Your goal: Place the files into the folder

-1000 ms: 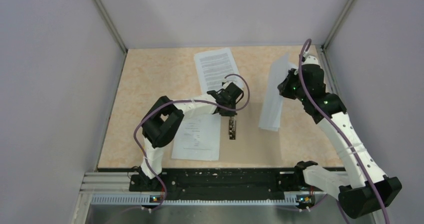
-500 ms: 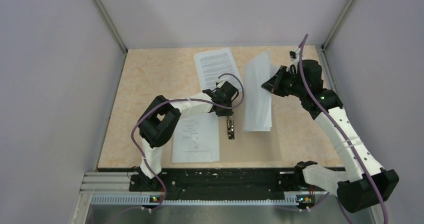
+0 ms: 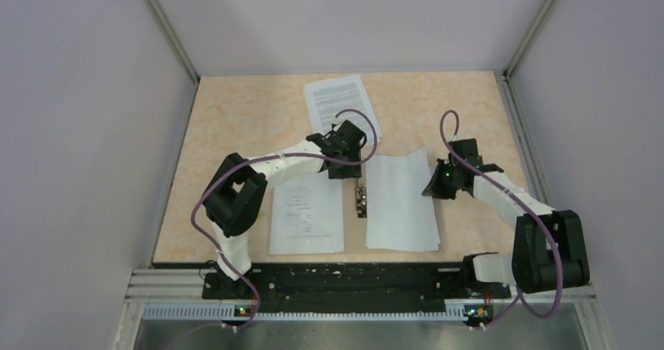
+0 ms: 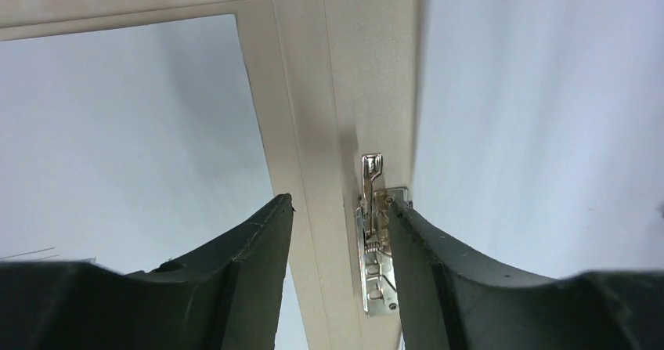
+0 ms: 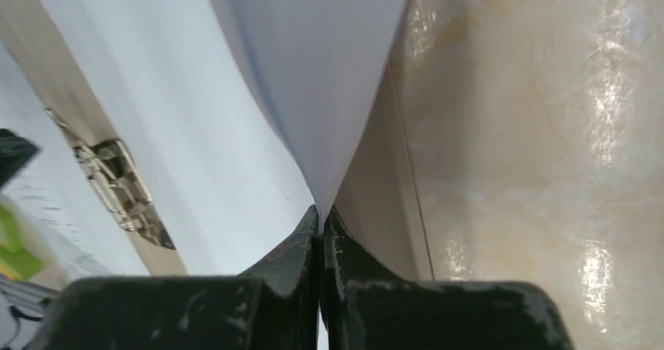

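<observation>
You have three files, all thin white paper. A far sheet [image 3: 340,103] with black print lies toward the back of the speckled table [image 3: 235,131]. A printed left sheet [image 3: 307,218] and a plain-faced right sheet [image 3: 401,201] lie either side of the creased spine of one tan card folder [image 4: 307,115]. One shiny metal clip [image 4: 374,240] sits there. Your right gripper [image 5: 321,213] is pinched on the right sheet's outer edge, which curls up. Your left gripper [image 4: 341,203] hovers by the clip, fingers apart.
</observation>
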